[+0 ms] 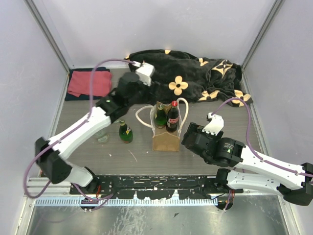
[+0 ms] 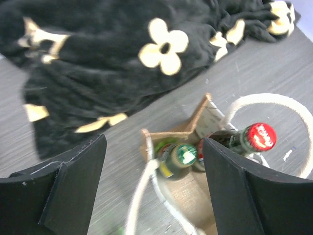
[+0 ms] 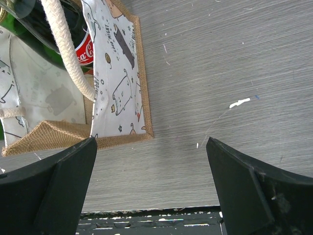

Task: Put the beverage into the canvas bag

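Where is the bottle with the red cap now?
In the top view, the red-capped bottle stands inside the bag near the middle, on the right of a green bottle that shares the bag, in front of the blanket.

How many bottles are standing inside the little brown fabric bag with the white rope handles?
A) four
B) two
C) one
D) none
B: the small tan fabric bag with white rope handles holds a green glass bottle and a dark cola bottle with a red cap, standing side by side.
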{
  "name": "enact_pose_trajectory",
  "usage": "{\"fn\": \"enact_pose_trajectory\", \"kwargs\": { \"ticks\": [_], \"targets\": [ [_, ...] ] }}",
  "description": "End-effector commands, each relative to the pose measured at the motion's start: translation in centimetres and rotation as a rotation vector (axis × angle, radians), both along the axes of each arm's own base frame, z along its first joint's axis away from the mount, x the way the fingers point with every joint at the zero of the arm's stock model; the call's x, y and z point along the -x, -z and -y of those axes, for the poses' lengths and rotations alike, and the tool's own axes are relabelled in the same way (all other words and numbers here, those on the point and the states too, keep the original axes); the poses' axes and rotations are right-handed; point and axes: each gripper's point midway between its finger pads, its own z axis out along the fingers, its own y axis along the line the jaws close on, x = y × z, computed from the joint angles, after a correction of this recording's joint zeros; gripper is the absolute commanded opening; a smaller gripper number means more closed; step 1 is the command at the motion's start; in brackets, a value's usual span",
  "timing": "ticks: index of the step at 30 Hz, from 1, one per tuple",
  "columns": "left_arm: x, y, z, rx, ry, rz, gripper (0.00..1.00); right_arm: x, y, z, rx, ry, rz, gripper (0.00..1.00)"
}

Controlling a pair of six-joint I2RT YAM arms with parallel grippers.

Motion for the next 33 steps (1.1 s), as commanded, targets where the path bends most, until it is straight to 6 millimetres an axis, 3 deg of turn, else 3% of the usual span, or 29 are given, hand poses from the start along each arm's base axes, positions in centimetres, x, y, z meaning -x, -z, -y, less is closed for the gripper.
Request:
{"fn": "enact_pose_trajectory", "kwargs": {
  "ticks": [1,2,6,10,12,20,33],
  "targets": [
    [1.8,-5.1,-7.8,0.004,-0.120,0.064,0.87,-0.4,-1.5,-0.5,-0.051,0.006,0.036,1.00],
    [3.0,-5.6,-9.6,0.004,-0.138,0.069,0.87,-0.4,-1.4,-0.5,-0.052,0.006,0.035,1.00],
    [7.2,-2.6,-14.3,-0.054,-0.187,-0.021,0.91,-0.4,-1.3,-0.5,-0.062,0.003,0.038,1.00],
    [11.1,0.2,-16.2,-0.024,-0.216,-0.154,0.91,-0.3,-1.3,-0.3,-0.068,0.003,0.039,1.00],
    [12.1,1.6,-16.5,-0.013,-0.224,-0.204,0.91,-0.2,-1.2,-0.2,-0.074,0.005,0.039,1.00],
    [10.7,5.3,-16.4,-0.039,-0.275,-0.209,0.92,-0.2,-0.9,-0.2,-0.074,0.014,0.033,1.00],
    [10.4,9.7,-15.3,-0.029,-0.273,-0.273,0.89,-0.3,-0.5,-0.4,-0.053,0.017,0.024,1.00]
  ]
}}
